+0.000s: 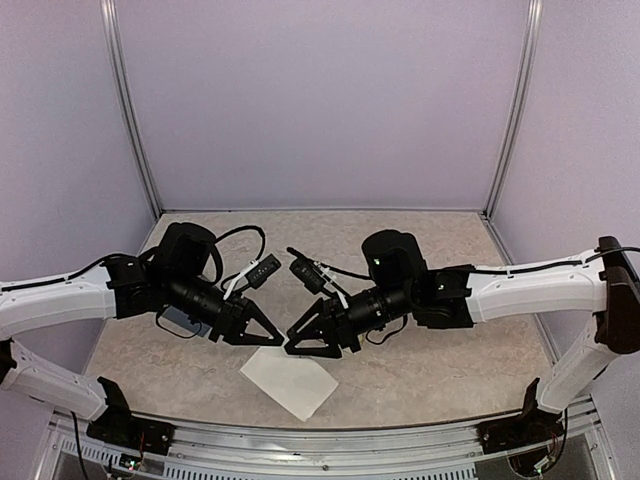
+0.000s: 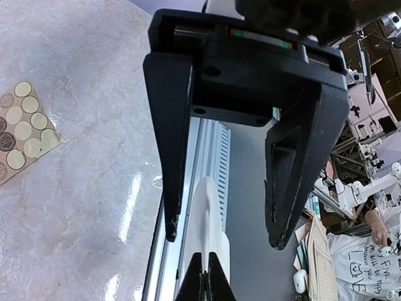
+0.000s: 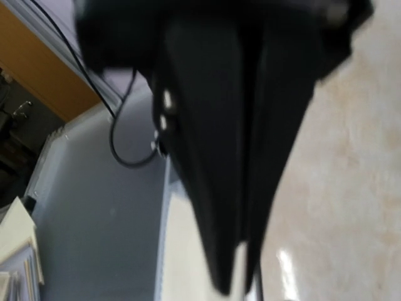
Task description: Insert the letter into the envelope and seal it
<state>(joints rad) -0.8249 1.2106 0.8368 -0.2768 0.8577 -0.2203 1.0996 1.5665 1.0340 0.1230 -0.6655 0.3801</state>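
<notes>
Over the table (image 1: 450,362), left jaws pinch the letter (image 1: 292,385).

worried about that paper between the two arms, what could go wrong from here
The letter is pinched only at one edge by the shut left fingers, so it may slip or droop. The right fingers stand open on either side of the sheet; closing off-centre could crease it.

table (image 1: 440,365): beige marble | on it: sticker sheet (image 2: 22,128), blue-grey envelope (image 1: 178,322)
</notes>
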